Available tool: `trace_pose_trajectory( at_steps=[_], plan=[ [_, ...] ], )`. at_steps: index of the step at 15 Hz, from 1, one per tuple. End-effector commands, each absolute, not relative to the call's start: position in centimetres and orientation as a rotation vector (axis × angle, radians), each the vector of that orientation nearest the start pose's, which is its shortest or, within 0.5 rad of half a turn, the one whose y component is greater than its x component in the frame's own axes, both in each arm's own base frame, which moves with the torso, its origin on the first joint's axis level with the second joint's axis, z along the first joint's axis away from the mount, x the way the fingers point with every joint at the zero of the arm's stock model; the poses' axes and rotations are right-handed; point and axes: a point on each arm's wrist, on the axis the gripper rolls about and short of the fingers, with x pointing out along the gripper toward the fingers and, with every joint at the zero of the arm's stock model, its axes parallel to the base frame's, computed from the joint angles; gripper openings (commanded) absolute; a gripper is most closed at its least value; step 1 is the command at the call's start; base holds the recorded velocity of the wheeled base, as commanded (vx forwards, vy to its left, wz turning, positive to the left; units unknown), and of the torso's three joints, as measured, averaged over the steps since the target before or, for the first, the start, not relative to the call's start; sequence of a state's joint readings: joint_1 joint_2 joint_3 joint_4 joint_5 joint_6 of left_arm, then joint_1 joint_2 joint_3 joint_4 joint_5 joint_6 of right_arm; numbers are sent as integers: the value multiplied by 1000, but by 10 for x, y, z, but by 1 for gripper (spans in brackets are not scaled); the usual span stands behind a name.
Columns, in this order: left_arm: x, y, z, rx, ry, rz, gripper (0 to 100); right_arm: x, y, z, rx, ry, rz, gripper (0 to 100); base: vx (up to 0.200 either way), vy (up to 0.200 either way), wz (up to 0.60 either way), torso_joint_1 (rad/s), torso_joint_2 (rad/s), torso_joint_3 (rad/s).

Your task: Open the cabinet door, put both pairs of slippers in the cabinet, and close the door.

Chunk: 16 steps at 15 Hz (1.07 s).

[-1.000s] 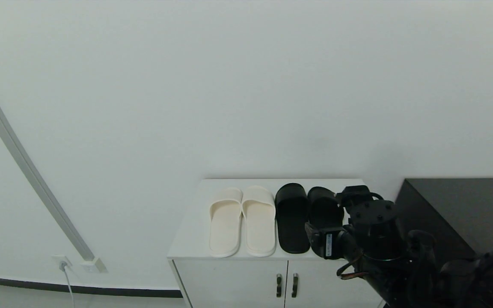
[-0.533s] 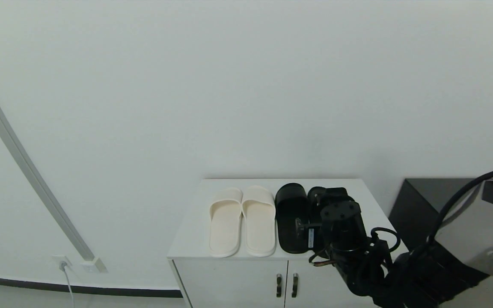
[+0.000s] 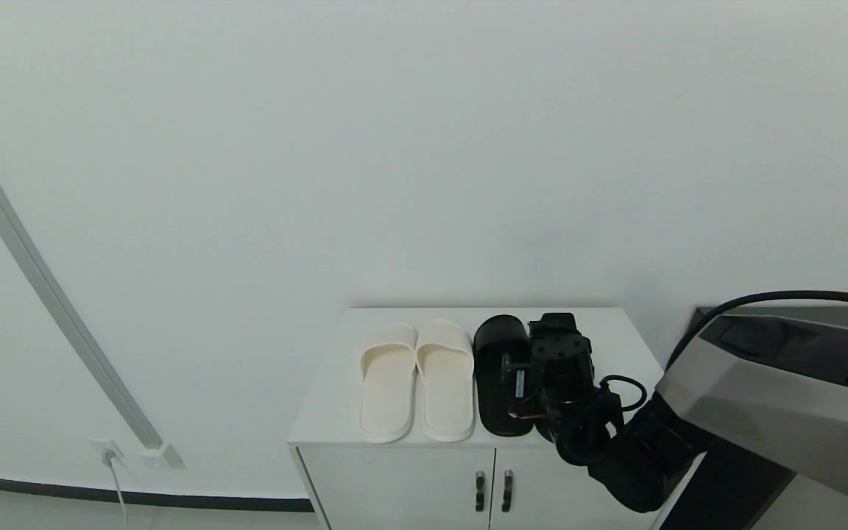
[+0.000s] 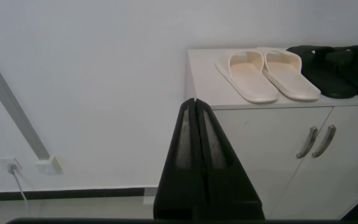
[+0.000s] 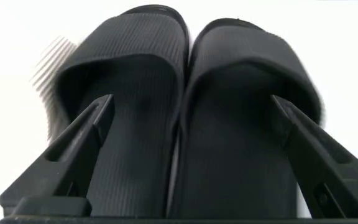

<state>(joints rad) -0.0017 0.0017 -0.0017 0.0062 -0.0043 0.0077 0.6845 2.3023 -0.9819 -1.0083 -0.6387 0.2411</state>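
A white cabinet (image 3: 336,397) stands against the wall with both doors (image 3: 394,489) shut and two dark handles (image 3: 480,491) at the middle. On its top lie a cream pair of slippers (image 3: 417,379) and, to their right, a black pair (image 3: 501,375). My right gripper (image 3: 555,327) hovers low over the black pair and hides the right black slipper. In the right wrist view it is open (image 5: 188,155), one finger (image 5: 73,155) over each slipper of the black pair (image 5: 229,106). My left gripper (image 4: 196,155) is shut and empty, low and left of the cabinet (image 4: 260,155).
A plain white wall rises right behind the cabinet. A grey cable duct (image 3: 41,280) runs diagonally down to a wall socket with a plug (image 3: 106,450) at the left. A dark piece of furniture (image 3: 696,316) stands right of the cabinet.
My right arm has swung left and forward, bringing its gripper lower over the black slippers. The slippers and doors have not moved.
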Motion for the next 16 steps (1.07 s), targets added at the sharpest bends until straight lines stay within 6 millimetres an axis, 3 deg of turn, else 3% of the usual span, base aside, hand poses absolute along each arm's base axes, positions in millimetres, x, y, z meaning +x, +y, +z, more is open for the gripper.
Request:
trace_pose_trajectory(
  at_steps=[1, 6, 9, 10, 16],
  plan=[
    [-23, 0, 75, 8, 6, -6, 0, 344, 255, 25, 49, 250, 3, 100, 0, 0, 0, 0, 0, 0],
    [-23, 0, 75, 8, 6, -5, 0, 373, 262, 18, 48, 202, -16, 100, 0, 0, 0, 0, 0, 0],
    [-23, 0, 75, 8, 6, -5, 0, 380, 261, 17, 55, 190, -22, 100, 0, 0, 0, 0, 0, 0],
    [-23, 0, 75, 8, 6, -5, 0, 381, 261, 16, 55, 192, -23, 0, 0, 0, 0, 0, 0, 0],
    [-23, 0, 75, 3, 6, -3, 0, 378, 259, 15, 49, 199, -32, 0, 0, 0, 0, 0, 0, 0]
  ],
)
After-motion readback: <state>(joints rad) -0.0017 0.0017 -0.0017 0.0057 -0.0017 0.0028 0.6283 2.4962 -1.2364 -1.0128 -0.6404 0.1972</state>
